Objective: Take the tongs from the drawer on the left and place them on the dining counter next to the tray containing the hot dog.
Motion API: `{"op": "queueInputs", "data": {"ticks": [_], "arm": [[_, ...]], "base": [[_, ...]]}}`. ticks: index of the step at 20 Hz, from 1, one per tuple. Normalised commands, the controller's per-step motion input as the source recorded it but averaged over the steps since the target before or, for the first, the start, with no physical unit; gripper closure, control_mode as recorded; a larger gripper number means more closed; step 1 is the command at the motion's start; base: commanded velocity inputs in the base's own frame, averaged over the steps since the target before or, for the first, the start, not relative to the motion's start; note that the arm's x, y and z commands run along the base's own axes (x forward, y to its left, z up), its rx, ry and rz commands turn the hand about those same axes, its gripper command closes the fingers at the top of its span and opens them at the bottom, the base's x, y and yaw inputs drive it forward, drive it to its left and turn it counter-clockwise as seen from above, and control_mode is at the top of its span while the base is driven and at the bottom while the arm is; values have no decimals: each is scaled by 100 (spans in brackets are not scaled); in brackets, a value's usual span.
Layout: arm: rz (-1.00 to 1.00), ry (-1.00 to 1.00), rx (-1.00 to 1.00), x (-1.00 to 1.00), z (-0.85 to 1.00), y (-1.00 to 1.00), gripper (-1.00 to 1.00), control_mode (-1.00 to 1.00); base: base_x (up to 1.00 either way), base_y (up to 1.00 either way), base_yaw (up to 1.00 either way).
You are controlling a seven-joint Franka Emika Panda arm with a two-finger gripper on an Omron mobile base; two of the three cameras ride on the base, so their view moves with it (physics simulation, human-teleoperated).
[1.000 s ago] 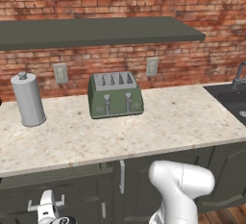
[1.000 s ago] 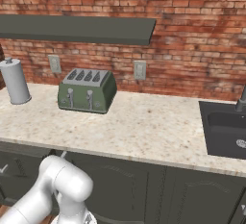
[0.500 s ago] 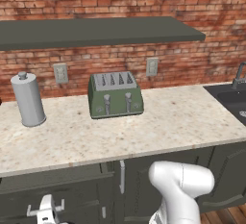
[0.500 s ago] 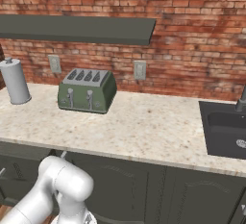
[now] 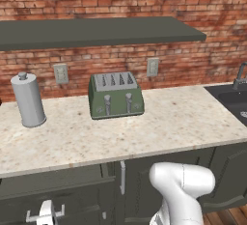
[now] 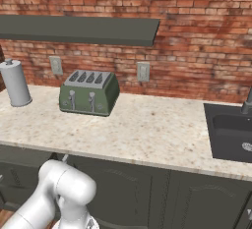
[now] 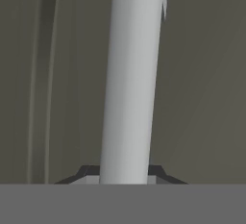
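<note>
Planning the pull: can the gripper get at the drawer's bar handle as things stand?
Yes, it looks so: the gripper is shut on the silver bar handle, with nothing between them. The drawer front lies right behind it; whether the drawer is open, I cannot tell.

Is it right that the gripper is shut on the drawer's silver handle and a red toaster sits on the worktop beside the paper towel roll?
Not quite: the toaster is green, not red, as the left base view shows. The rest holds: the gripper is shut on the silver handle, and the paper towel roll stands on the worktop.
</note>
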Motion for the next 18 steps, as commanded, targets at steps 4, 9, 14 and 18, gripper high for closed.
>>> {"op": "queueInputs", "data": {"ticks": [4,9,14,18], "arm": [[0,0,0,-18,0,0,100,-100],[0,0,0,-27,0,0,100,-100],[0,0,0,-29,0,1,100,-100],[0,0,0,-27,0,2,100,-100]], "base": [[0,0,0],[0,0,0],[0,0,0],[0,0,0]]}}
